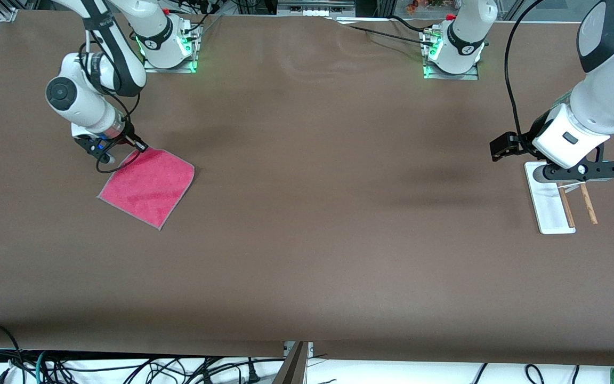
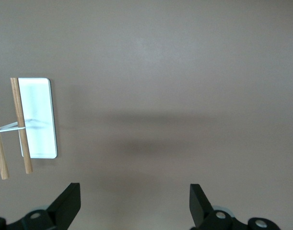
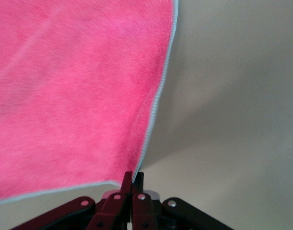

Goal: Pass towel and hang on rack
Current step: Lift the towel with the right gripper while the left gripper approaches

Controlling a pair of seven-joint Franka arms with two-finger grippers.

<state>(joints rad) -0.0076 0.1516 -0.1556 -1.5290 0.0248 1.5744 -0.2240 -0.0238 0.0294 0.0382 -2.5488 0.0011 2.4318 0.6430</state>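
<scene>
Right gripper (image 3: 132,178) is pinched on the corner of the towel (image 1: 148,185), which is lifted off the surface (image 1: 307,240) at the right arm's end. Left gripper (image 2: 134,201), fingers spread, waits over the rack (image 1: 551,205). Best practice: lift slowly, keeping the corner pinch firm.
</scene>
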